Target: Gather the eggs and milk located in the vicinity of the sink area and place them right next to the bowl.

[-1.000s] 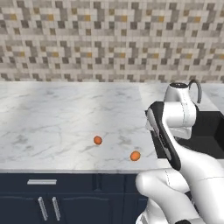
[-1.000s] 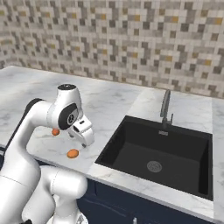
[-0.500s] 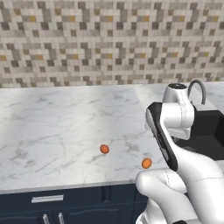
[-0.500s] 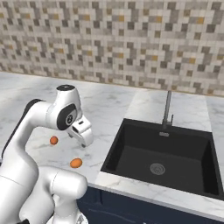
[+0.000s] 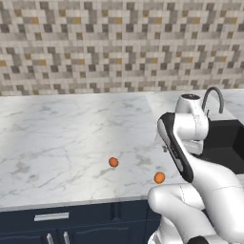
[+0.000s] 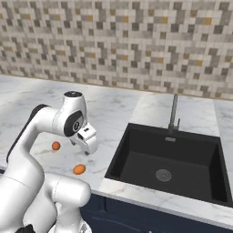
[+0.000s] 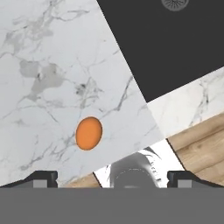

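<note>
Two orange-brown eggs lie on the marble counter left of the sink: one egg [image 5: 113, 162] [image 6: 56, 145] further in, the other egg [image 5: 159, 177] [image 6: 79, 169] [image 7: 89, 133] near the front edge. My gripper [image 6: 86, 143] [image 7: 113, 177] hangs above the counter over the nearer egg, open, with nothing between its fingers. The black sink [image 6: 168, 164] [image 5: 228, 143] [image 7: 175, 43] with its curved tap [image 6: 173, 113] [image 5: 214, 97] lies just to the right. The milk and the bowl are out of view.
A wide stretch of marble counter [image 5: 57, 133] runs to the left, backed by a mosaic tile wall [image 5: 119, 47]. Dark blue cabinet fronts [image 5: 71, 224] sit below the counter edge. Wooden floor [image 7: 201, 144] shows past the edge.
The whole scene shifted in both base views early in the second, so the camera moved. The eggs keep their places on the counter. The gripper stays open.
</note>
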